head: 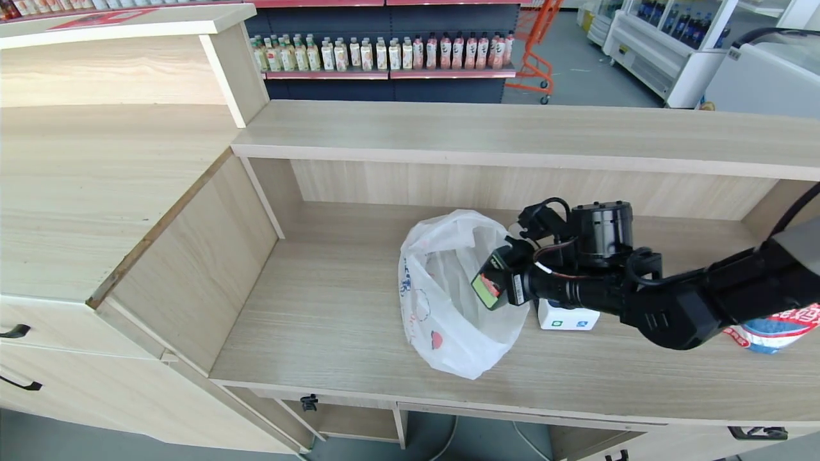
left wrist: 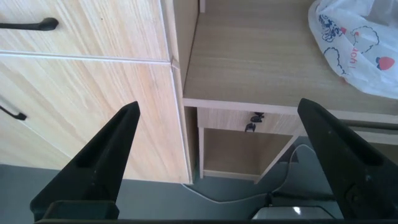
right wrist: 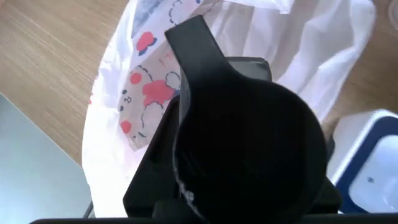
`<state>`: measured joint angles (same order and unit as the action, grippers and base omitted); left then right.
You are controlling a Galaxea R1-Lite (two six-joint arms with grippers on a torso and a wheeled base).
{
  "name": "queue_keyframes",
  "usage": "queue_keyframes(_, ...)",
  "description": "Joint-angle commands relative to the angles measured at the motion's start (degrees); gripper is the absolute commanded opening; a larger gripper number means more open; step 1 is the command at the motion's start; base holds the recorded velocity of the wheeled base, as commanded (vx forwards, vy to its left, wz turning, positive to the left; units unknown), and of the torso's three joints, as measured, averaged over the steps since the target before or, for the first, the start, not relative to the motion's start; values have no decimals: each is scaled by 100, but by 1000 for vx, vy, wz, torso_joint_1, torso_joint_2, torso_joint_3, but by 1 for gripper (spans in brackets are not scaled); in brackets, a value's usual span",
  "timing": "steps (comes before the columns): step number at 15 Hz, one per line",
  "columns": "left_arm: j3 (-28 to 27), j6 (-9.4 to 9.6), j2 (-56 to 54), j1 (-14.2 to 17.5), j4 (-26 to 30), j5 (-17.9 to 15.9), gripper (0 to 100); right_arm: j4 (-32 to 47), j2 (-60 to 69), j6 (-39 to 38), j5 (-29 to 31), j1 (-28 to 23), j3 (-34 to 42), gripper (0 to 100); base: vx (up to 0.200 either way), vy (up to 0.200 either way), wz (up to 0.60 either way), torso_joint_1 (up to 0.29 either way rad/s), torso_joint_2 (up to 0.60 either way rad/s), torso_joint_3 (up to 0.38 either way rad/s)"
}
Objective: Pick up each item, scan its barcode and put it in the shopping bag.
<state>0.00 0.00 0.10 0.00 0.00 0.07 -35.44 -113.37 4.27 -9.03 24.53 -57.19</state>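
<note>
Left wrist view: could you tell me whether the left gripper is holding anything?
No, the left gripper stands open, with nothing between its two black fingers.

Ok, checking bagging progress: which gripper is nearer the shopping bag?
Right. The right gripper holds a dark item over the open shopping bag; the left gripper is off beyond the counter edge.

A shop: shelves of bottled drinks (head: 384, 54) at top centre, glass-fronted chillers (head: 666, 32) upper right, a wooden checkout counter (head: 512, 131) below.
</note>
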Motion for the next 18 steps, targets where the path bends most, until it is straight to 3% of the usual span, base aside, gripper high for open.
queue_keyframes(1, 0, 0, -1, 0, 0, 1, 100, -68, -493, 48, 7, 219, -240, 0, 0, 0, 0, 0, 0, 0)
queue_keyframes(6, 0, 0, -1, 0, 0, 1, 100, -77, -923, 663, 183, 254, -513, 0, 0, 0, 0, 0, 0, 0)
queue_keyframes(7, 0, 0, -1, 0, 0, 1, 100, -77, -959, 672, 191, 254, -513, 100, 0, 0, 0, 0, 0, 0)
queue_keyframes(10, 0, 0, -1, 0, 0, 1, 100, -200, -941, 584, 183, 263, -469, 100, 0, 0, 0, 0, 0, 0)
queue_keyframes(13, 0, 0, -1, 0, 0, 1, 100, -218, -537, -646, 183, 228, -416, 100, 0, 0, 0, 0, 0, 0)
queue_keyframes(15, 0, 0, -1, 0, 0, 1, 100, -200, 17, -1631, 191, 43, 23, 100, 0, 0, 0, 0, 0, 0)
queue_keyframes(18, 0, 0, -1, 0, 0, 1, 100, 353, 1300, -2141, 183, -519, 920, 100, 0, 0, 0, 0, 0, 0)
